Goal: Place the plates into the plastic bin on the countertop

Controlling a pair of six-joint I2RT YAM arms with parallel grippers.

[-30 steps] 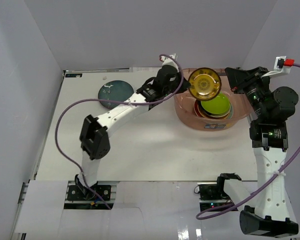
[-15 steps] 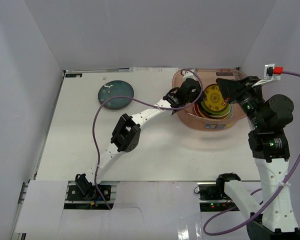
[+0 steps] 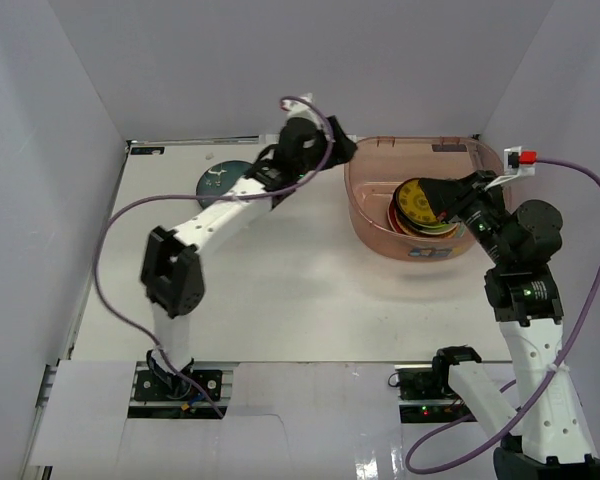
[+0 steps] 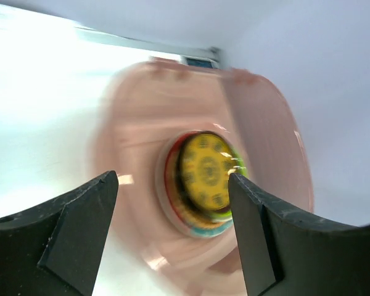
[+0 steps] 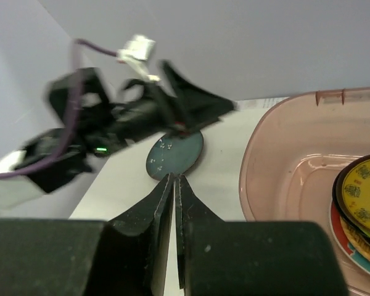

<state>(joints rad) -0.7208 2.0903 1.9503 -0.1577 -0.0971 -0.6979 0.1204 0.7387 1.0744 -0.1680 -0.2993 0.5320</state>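
Observation:
The plastic bin (image 3: 365,215) stands on the white countertop (image 3: 280,280) at the back right. Inside it is a stack of plates topped by a yellow patterned plate (image 3: 418,203), with lime green and red edges showing beneath. My left gripper (image 3: 342,150) hovers open and empty just outside the bin's left rim; its wrist view looks down on the yellow plate (image 4: 206,172) in the bin (image 4: 265,123). My right gripper (image 3: 435,195) is shut and empty above the stack. A teal blue plate (image 3: 220,182) lies on the countertop, partly behind the left arm, and also appears past my right gripper (image 5: 174,179) as the teal plate (image 5: 176,154).
White walls enclose the countertop on the left, back and right. The left arm (image 5: 111,123) reaches across the back of the table. A purple cable (image 3: 130,230) loops over the left side. The bin's near rim (image 5: 253,179) is below the right fingers.
The left gripper opened, left the yellow plate on the stack, and pulled back up and left out of the bin. The right arm shifted slightly, still shut.

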